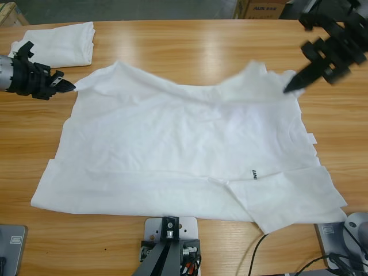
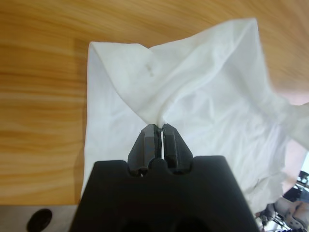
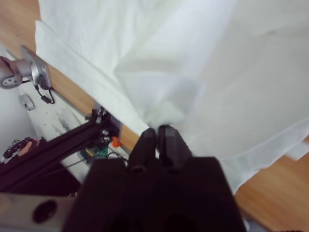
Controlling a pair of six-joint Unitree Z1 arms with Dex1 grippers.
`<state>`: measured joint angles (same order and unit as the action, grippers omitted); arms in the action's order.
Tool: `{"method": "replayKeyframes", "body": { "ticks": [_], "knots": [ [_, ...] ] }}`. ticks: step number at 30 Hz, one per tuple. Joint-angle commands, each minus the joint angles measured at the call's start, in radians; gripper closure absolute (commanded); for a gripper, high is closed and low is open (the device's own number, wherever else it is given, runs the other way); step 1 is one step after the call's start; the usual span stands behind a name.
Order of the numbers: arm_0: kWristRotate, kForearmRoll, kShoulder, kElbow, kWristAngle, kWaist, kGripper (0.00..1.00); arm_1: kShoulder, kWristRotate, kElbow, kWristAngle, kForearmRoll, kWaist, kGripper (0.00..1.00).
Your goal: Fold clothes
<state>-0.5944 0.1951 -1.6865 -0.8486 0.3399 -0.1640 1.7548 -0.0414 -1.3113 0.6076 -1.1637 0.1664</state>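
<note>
We see one large white T-shirt (image 1: 172,155) spread across the middle of the bench (image 1: 190,40), hem side toward the left edge, collar side toward the right, with a small dark printed mark (image 1: 255,175) near the front-right part. A second T-shirt (image 1: 60,43), already folded, sits at the far left corner.

The left end effector (image 1: 64,87) is clenched on a pinch of cloth at the shirt's far-left corner; the left wrist view shows fabric gathered right between the closed jaws. The right end effector (image 1: 292,85) is clenched on the far-right part of the shirt, with cloth bunched up at its tips in the right wrist view (which part of the shirt it holds we cannot tell).

We judge the step in hand as carrying the far edge over toward the front edge of the bench for the next fold. To do it well:
- keep both pinches tight, thin cotton slips easily
- lift both ends level and keep the edge taut between them, so the sagging middle of the far edge doesn't drag or wrinkle
- move both arms at the same pace toward the front edge
- lay the edge down parallel to the near edge before letting go.

The front-right part already shows overlapping layers, so watch for bunching there.
</note>
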Motion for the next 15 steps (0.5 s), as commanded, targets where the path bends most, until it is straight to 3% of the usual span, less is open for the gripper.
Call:
{"method": "replayKeyframes", "body": {
  "ticks": [1, 7, 15],
  "knots": [
    [-0.005, 0.156, 0.124, 0.076, 0.053, 0.019, 1.0, -0.083, 0.045, 0.18, 0.0, 0.029, -0.018, 1.0],
    [0.0, 0.231, 0.193, 0.146, 0.083, 0.031, 1.0, -0.172, 0.087, 0.228, -0.023, -0.015, -0.019, 1.0],
    [0.088, 0.3, 0.189, 0.189, 0.08, 0.125, 1.0, -0.32, 0.178, 0.354, -0.005, -0.084, -0.017, 1.0]
  ]
}}
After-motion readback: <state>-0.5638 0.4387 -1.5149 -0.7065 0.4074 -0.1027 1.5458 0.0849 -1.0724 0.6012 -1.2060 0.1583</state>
